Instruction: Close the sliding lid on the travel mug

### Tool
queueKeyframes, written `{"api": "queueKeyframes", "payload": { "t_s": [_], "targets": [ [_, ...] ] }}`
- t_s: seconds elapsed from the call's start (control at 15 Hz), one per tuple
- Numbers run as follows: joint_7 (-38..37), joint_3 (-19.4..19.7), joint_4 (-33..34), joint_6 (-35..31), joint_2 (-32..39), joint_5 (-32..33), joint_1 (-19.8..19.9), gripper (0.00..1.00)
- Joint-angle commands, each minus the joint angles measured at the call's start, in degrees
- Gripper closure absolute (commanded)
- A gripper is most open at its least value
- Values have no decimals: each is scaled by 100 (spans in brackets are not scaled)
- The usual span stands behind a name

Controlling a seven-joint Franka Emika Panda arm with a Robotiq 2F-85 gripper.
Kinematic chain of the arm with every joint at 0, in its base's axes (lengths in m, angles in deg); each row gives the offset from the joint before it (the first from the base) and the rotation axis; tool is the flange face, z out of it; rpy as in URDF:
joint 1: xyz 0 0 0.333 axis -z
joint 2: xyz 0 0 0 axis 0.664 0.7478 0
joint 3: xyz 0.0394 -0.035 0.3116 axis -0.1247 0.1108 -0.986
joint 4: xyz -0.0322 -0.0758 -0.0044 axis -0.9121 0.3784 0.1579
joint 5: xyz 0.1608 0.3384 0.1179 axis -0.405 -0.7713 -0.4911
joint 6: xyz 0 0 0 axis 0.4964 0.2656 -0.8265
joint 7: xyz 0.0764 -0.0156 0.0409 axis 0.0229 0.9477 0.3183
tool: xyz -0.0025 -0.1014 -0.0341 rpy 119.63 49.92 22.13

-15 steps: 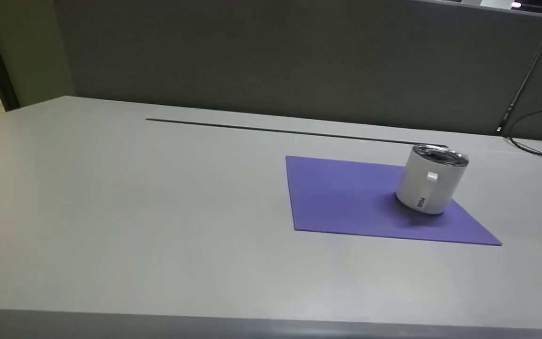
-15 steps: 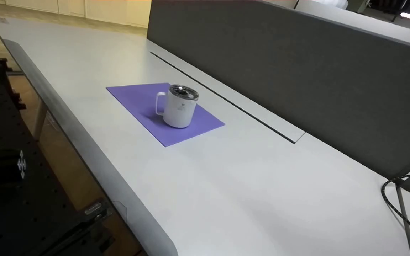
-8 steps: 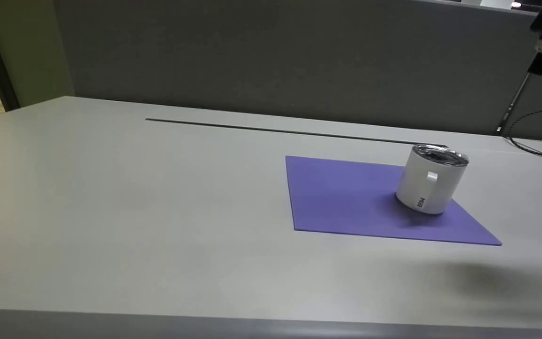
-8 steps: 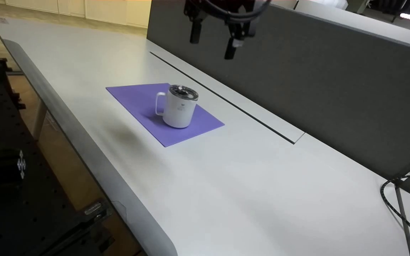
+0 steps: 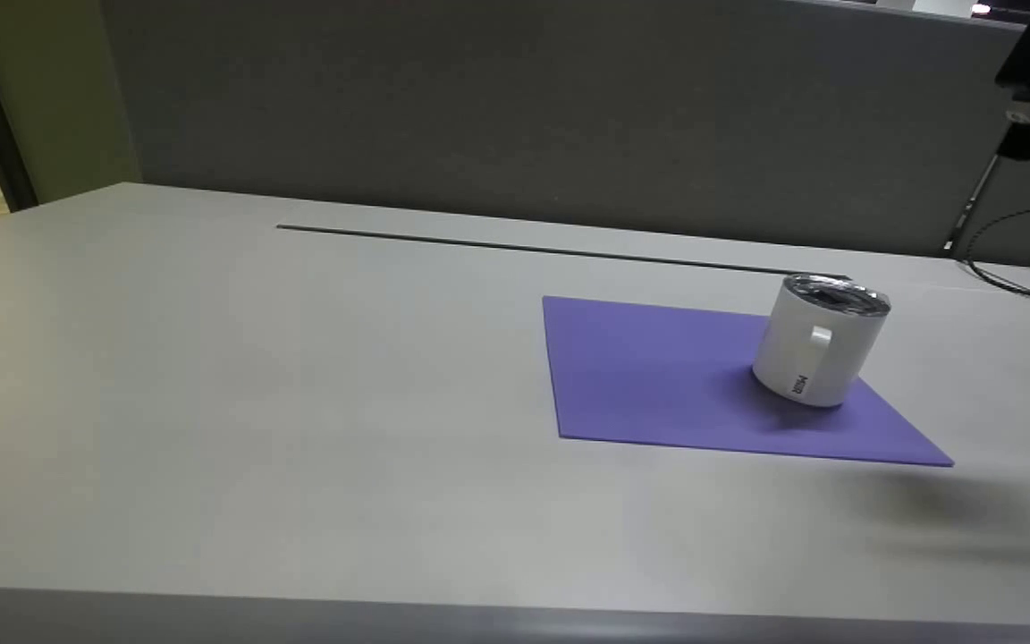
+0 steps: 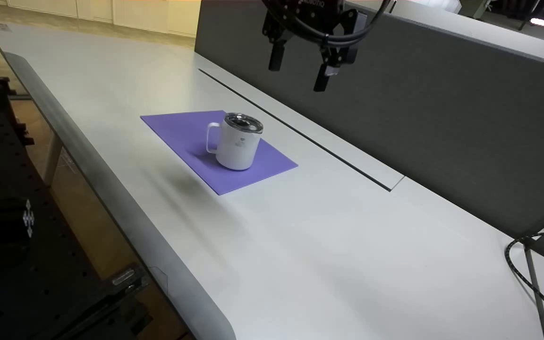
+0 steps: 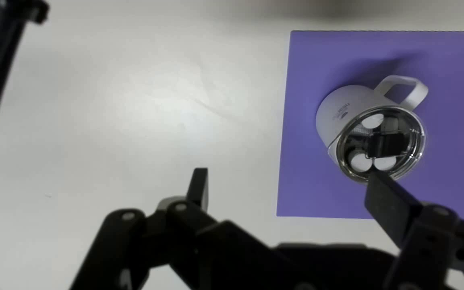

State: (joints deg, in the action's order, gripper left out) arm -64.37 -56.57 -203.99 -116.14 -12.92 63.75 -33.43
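End effector (image 6: 297,80): hangs well above the level of the mat (image 5: 640,367), touching nothing; fingers (image 6: 321,80) spread wide, nothing between them.
Table (image 6: 338,245): spreads beneath and around the mat; smooth, pale, hard-looking, faintly glossy.
Screen (image 5: 524,116): stands behind the mat in both exterior views; flat, dark grey, perhaps fabric-faced.
Mat: flat on the table; thin, purple, straight-edged, matte, probably grippy enough to slow a slide.
Mug (image 6: 238,148): upright on the mat, near one end of it; a squat white cylinder, seemingly coated metal. Likely rigid, moderately heavy, slightly slick; if steadying is needed, take it by the side walls.
Lid (image 6: 243,123): seated on the mug, above that same end of the mat; round, smoky, see-through, shiny-rimmed, likely hard plastic that could crack under a hard press.
Handle (image 7: 416,96): slim white squared loop turned in over the mat; a poor place to pull, since it could swivel the mug.
Slider (image 7: 387,145): small black block across the lid's middle, above the mat; probably light and stiff, best pushed with one fingertip. Whether it sits at the end of its travel, I cannot tell.
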Motion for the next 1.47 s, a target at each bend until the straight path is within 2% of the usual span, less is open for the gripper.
{"api": "queueKeyframes", "payload": {
  "t_s": [0.0,0.27,0.33,0.47,0.73,1.07,1.13,1.4],
  "targets": [
    [-190,-149,162,-18,227,119,80,0],
    [-744,-378,353,-614,1028,410,-19,0],
    [-828,-444,382,-713,1211,476,-57,25],
    [-1015,-542,470,-829,1504,582,-138,33],
    [-1360,-565,696,-647,1847,783,-323,62],
    [-1687,-482,855,-423,1860,1208,-494,95],
    [-1703,-491,874,-341,1831,1279,-507,99],
    [-1568,-636,960,119,1831,1203,-504,100]
  ]
}}
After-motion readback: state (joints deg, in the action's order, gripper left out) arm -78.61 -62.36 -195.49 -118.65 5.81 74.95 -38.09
